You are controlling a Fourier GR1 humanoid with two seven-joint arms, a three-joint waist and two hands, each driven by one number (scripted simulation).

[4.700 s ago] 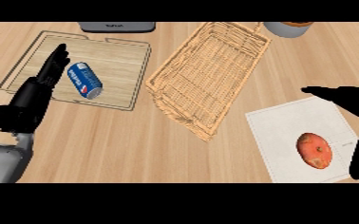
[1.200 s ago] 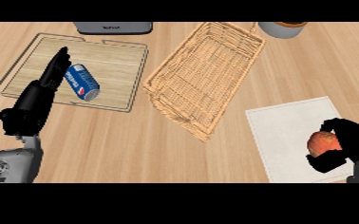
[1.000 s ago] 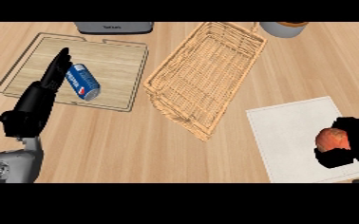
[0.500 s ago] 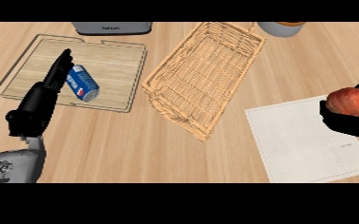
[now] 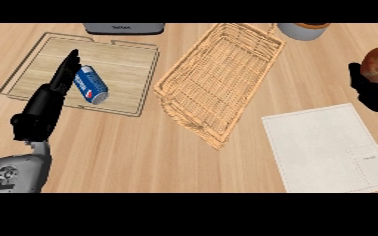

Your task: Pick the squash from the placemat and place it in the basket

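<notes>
A: Where's the squash [image 5: 371,59] sitting right now?

B: At about three o'clock, right at the edge of the head view, only a reddish-orange sliver showing. It's off the placemat [image 5: 322,147] and the right hand [image 5: 363,82] has its dark fingers curled round it from below

A: How do you reckon it handles?

B: My guess is a firm, rounded thing with a smooth skin, light enough for one hand, not fragile but apt to roll once let go. A wrap round the widest part, as it seems to have, looks the sensible hold, though most of the grip is cut off by the frame

A: And the basket [image 5: 221,78]?

B: It lies around twelve to one o'clock from the middle of the counter [image 5: 140,150], long and narrow, running on a slant from upper right to lower left. Its woven walls look low, so the squash should clear the rim easily, but the narrowness means I'd aim for the middle of its length rather than the near end

A: Anything in the way?

B: Between the hand and the basket there's bare wood, so the path toward ten o'clock looks open. A round pot [image 5: 303,30] stands just beyond the basket's far corner at one o'clock; worth staying below it

A: The other side?

B: The left hand [image 5: 52,97] rests at nine o'clock, fingers straight and relaxed, holding nothing, beside a blue can [image 5: 92,84] on a wooden board [image 5: 118,60]. A grey appliance [image 5: 123,28] sits at eleven, well apart from everything that matters
</notes>
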